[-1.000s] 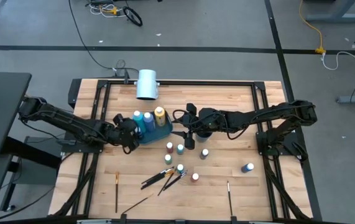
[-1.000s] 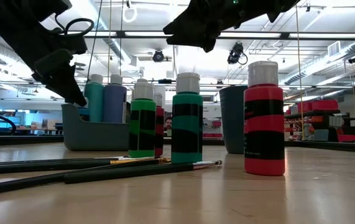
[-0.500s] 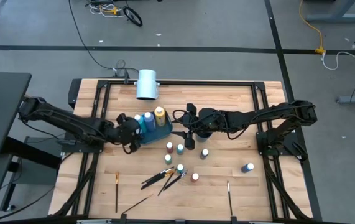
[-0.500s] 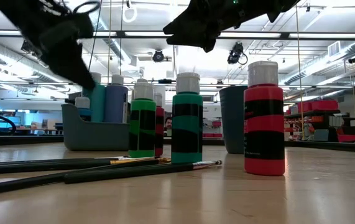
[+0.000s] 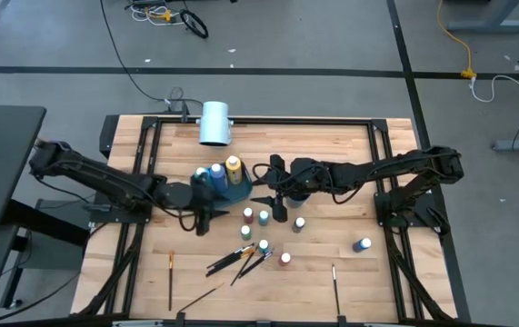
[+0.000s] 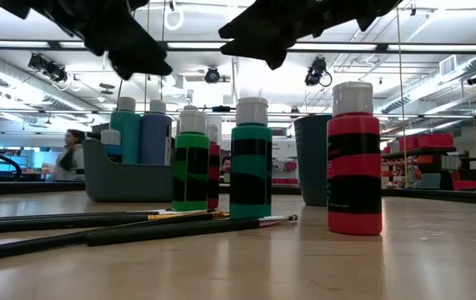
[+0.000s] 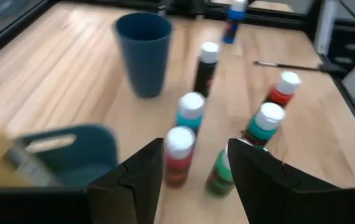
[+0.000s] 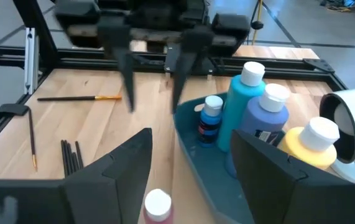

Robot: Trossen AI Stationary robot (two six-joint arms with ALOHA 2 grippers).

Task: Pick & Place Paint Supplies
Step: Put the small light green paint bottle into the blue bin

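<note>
A blue-grey tray point(image 5: 237, 191) holds teal, blue and yellow bottles point(image 8: 266, 119) and a small blue one point(image 8: 211, 119). Several small bottles point(image 5: 264, 217) stand on the table toward its near edge, beside a cluster of dark brushes point(image 5: 233, 259). My left gripper point(image 5: 206, 222) is open above the table, just off the tray's near left corner. In its wrist view a red-banded bottle point(image 7: 178, 155) and a green one point(image 7: 219, 172) show between its fingers, farther off. My right gripper point(image 5: 266, 188) hovers open at the tray's right end, over a blue cup point(image 7: 143, 54).
A large white cylinder point(image 5: 214, 123) lies at the far edge. Single brushes lie near the near edge point(image 5: 170, 277) point(image 5: 334, 286), and a blue bottle point(image 5: 362, 244) stands apart on the right. A person point(image 6: 72, 155) stands in the room beyond the table.
My left gripper has risen from the tray's left end and moved toward the near edge and rightward, turning toward the loose bottles. A small white-capped bottle now shows in the tray's left end, where the gripper stood.
</note>
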